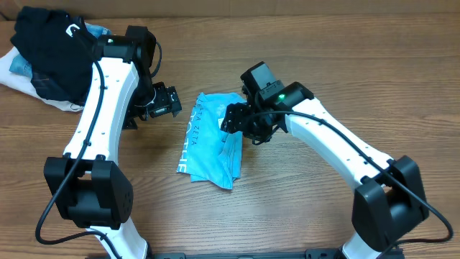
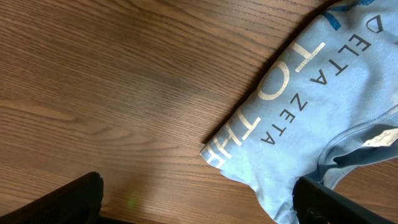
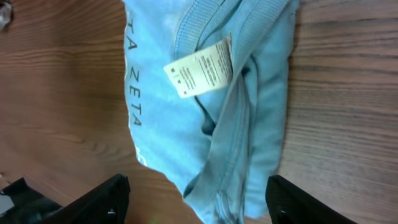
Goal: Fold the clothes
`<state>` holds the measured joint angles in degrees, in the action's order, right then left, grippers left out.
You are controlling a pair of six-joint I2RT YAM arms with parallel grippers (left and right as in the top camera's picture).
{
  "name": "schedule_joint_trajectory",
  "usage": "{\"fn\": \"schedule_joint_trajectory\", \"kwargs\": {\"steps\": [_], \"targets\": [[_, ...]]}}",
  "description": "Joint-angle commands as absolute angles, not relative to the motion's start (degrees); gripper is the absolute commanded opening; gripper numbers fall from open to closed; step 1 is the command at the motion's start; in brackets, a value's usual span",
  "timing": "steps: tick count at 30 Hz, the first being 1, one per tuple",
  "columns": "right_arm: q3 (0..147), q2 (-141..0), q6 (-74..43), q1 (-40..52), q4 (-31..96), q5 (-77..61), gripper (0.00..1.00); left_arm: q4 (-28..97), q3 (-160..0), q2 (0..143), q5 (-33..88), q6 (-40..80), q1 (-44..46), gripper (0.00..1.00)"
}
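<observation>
1. The sky-blue shirt (image 1: 212, 140) lies bunched and partly folded on the wooden table (image 1: 309, 208), just left of the middle of the overhead frame, between the two arms.
2. Pale lettering (image 2: 305, 93) runs along the shirt's left edge. In the left wrist view smaller dark letters beside it read "DELTA ZETA".
3. A white care label (image 3: 202, 68) lies face up on the ribbed folds near the top centre of the right wrist view.
4. The left gripper (image 1: 169, 101) sits just beside the shirt's upper left corner. Its jaws are wide apart, with one finger (image 2: 68, 199) at the lower left of its wrist view and the other at the lower right. Only bare wood and the shirt's corner lie beneath.
5. The right gripper (image 1: 237, 122) is over the shirt's upper right part. Its jaws stand apart and straddle the rumpled right edge, and its fingers (image 3: 99, 199) clamp no cloth.
6. At the upper left of the overhead frame, a black garment (image 1: 47, 50) is heaped on white fabric (image 1: 11, 68), well apart from the shirt.
7. The table is brown wood grain throughout.
</observation>
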<state>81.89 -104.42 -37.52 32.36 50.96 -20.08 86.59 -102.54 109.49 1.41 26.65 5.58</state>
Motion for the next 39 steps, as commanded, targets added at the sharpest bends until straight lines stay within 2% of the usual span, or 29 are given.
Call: {"fn": "schedule_joint_trajectory", "kwargs": {"steps": [1,10,16,21,34,36,37,39], "targets": [[81.23,-107.87,-39.72,32.58,49.54,-19.11,0.74,86.43,-102.08,108.66,0.64,27.05,5.54,1.00],[81.23,-113.23,-40.77,32.56,48.03,-19.07,0.65,86.30,-102.08,108.66,0.62,27.03,5.54,1.00],[81.25,-114.98,-40.75,32.56,46.96,-18.68,0.56,86.30,-102.02,108.66,0.62,27.03,5.61,1.00],[81.25,-115.22,-40.77,32.56,47.00,-16.73,0.37,86.30,-101.82,108.66,0.62,27.00,5.65,1.00],[81.45,-115.22,-40.73,29.02,54.48,-9.32,0.06,82.43,-95.64,108.66,0.75,27.03,5.65,1.00],[81.45,-115.22,-40.71,28.47,55.44,-8.99,0.06,81.71,-94.59,108.66,1.06,27.00,5.65,1.00],[81.45,-115.22,-40.73,28.29,55.79,-9.02,0.13,81.34,-94.21,108.66,1.08,27.00,5.65,1.00],[81.45,-115.22,-40.53,28.01,56.58,-8.97,0.17,80.68,-93.65,108.66,1.06,26.96,5.65,1.00]]}}
